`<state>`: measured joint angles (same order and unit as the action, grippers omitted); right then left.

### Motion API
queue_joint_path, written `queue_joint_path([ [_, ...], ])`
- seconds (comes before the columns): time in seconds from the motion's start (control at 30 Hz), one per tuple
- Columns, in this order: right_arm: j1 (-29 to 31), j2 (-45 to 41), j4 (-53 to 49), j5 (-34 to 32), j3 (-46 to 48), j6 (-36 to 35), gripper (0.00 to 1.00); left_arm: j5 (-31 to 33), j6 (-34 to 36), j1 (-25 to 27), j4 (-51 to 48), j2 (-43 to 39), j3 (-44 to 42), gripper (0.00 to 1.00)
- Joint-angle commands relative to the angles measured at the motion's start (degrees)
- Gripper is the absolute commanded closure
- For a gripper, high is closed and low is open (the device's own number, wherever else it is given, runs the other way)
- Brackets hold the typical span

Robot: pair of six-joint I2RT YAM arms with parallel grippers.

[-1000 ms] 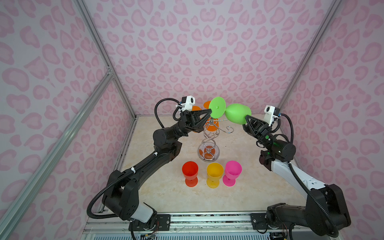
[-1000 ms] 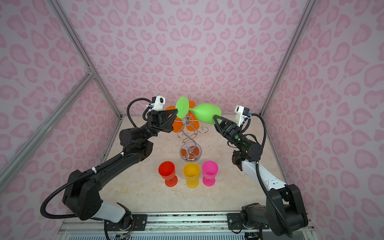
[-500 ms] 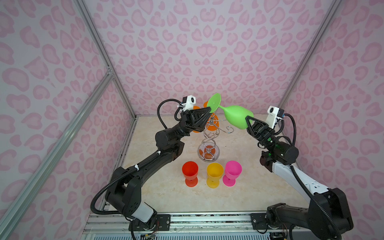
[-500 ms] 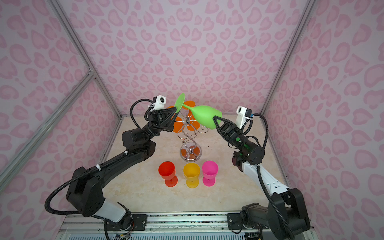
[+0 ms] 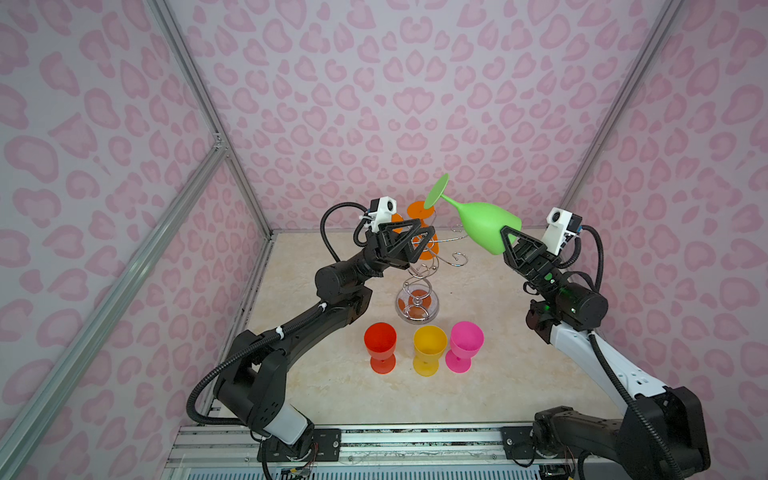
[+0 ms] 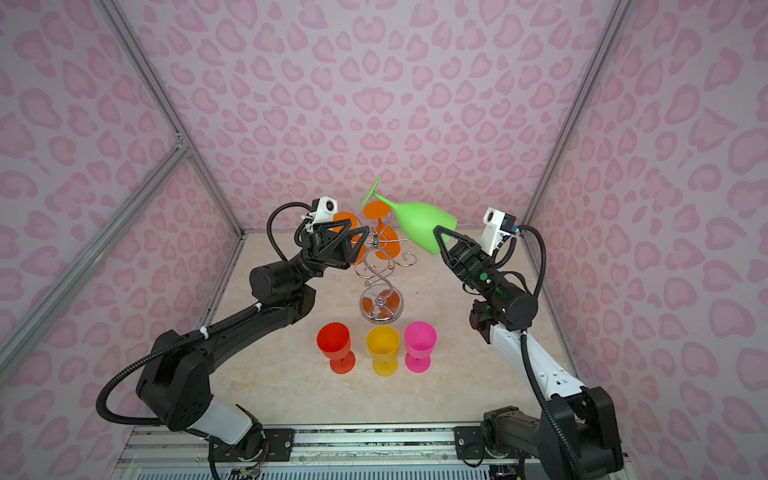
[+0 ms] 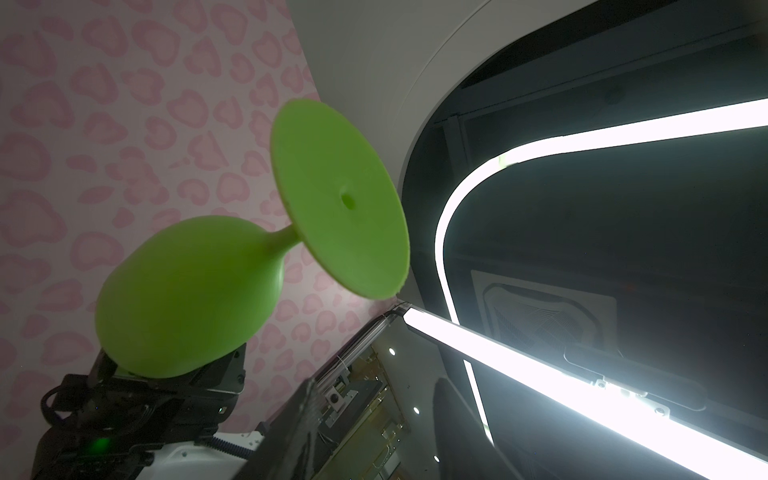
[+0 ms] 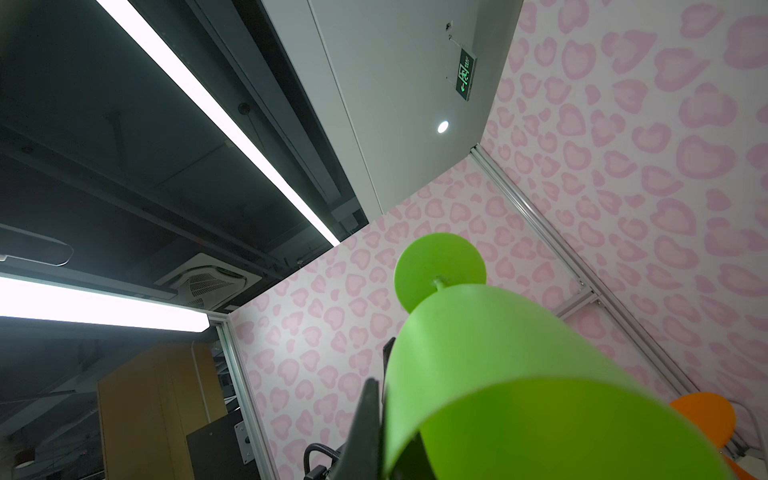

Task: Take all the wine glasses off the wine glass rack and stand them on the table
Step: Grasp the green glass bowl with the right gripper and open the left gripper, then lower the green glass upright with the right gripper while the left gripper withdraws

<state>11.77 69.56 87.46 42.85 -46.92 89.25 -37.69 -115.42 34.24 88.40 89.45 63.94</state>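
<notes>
A green wine glass [image 5: 482, 220] [image 6: 419, 220] hangs in the air, tilted, with its foot pointing up toward the back wall, clear of the wine glass rack [image 5: 419, 282] [image 6: 376, 282]. My right gripper [image 5: 505, 233] [image 6: 438, 236] is shut on the rim of its bowl; the right wrist view shows the bowl [image 8: 498, 353] filling the space at the gripper [image 8: 380, 399]. My left gripper [image 5: 428, 237] [image 6: 363, 237] stands open beside the rack's top and holds nothing. The left wrist view shows its fingers [image 7: 299, 415] apart and the green glass [image 7: 187, 291] beyond them.
Orange glasses [image 5: 419, 210] [image 6: 376, 210] hang upside down on the chrome rack's hooks. On the table in front of the rack stand a red glass [image 5: 380, 345], a yellow glass [image 5: 428, 347] and a pink glass [image 5: 465, 343]. Pink patterned walls enclose three sides.
My right gripper has shut on the green glass's rim. My left gripper has opened and let go of the glass. The glass has tilted over, its foot swinging up and back.
</notes>
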Motion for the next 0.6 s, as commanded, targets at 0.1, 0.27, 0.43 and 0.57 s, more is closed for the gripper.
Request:
queue_joint_path([
  [0.1,-6.7,-3.9,-6.3,1.1,-2.2,1.9,1.0,-1.8,5.1,0.0,2.3,-2.4,-2.1,0.47],
  [0.27,-13.3,-13.2,-37.4,5.4,-5.4,-12.4,1.0,-6.5,12.5,0.0,-3.1,-6.1,-1.5,0.45],
  [0.43,-14.8,-21.5,-92.6,-4.6,-19.5,-46.9,1.0,-11.7,25.5,0.0,-17.8,-11.9,-0.6,0.43],
  [0.57,-15.9,-21.3,-114.6,-12.0,-28.2,-58.3,1.0,-13.0,39.0,0.0,-35.6,-17.0,0.6,0.42],
])
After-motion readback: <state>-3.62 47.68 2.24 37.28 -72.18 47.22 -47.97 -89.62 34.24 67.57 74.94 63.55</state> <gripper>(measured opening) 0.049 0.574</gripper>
